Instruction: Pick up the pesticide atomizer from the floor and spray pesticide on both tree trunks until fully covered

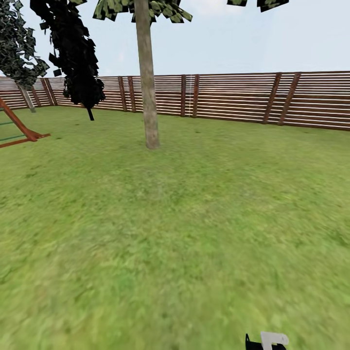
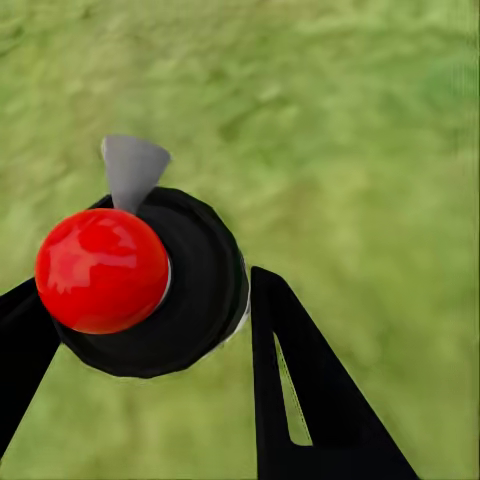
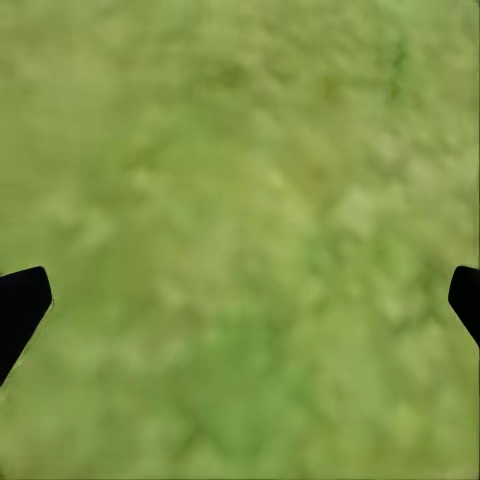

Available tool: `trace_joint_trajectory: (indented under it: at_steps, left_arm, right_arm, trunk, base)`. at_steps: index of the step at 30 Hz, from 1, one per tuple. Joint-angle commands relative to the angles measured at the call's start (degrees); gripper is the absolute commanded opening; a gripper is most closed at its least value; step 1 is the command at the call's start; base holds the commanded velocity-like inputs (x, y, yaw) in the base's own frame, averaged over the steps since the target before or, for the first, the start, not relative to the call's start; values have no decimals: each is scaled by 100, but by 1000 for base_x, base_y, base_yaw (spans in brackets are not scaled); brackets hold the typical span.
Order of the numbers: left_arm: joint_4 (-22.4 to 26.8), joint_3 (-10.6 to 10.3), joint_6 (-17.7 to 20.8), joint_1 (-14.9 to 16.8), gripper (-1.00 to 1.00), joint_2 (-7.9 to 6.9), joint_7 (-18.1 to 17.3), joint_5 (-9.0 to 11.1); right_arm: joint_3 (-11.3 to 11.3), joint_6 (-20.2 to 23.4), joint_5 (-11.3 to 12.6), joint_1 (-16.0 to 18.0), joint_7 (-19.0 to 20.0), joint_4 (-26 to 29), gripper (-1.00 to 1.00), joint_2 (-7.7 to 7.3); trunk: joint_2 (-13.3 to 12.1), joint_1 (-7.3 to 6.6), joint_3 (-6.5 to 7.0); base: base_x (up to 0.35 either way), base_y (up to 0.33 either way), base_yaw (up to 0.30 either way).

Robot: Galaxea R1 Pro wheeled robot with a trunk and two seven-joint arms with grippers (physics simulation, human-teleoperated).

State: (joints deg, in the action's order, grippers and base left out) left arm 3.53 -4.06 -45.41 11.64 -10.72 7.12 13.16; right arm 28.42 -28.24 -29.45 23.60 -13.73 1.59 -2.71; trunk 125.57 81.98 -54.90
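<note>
The round black sprayer top (image 2: pixel 190 290) carried a glossy red ball (image 2: pixel 102 270) and grey nozzle (image 2: pixel 132 170). The mottled grey-beige trunk (image 1: pixel 147 82) stood before the brown horizontal-slat fence (image 1: pixel 233 97), on blotchy green grass (image 1: pixel 175 233).

Flat, even daylight; no cast shadows on the grass (image 1: pixel 194 218). Grass texture smeared and blurry close up. Soft glare spots on the red ball (image 2: pixel 101 270).

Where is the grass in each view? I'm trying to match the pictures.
Head view: grass from the fence down to the bottom edge.
Left wrist view: behind the spray bottle in the left gripper.
Right wrist view: between the tips of the open right gripper.
Shared landmark: the grass itself.
</note>
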Motion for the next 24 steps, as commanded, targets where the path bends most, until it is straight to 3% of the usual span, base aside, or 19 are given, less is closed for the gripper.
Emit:
trace_joint_trajectory:
  at_steps: [1,24]
  left_arm:
    - [-1,-43,-12,4,-100,-1,35,20]
    - [-2,-43,-5,3,-100,3,35,20]
  right_arm:
    - [32,-15,-61,5,-33,-10,100,-1]
    - [32,-15,-61,5,-33,-10,100,-1]
  trunk:
    - [2,3,-5]
    - [2,3,-5]
  base:
    - [340,80,0]
    - [340,80,0]
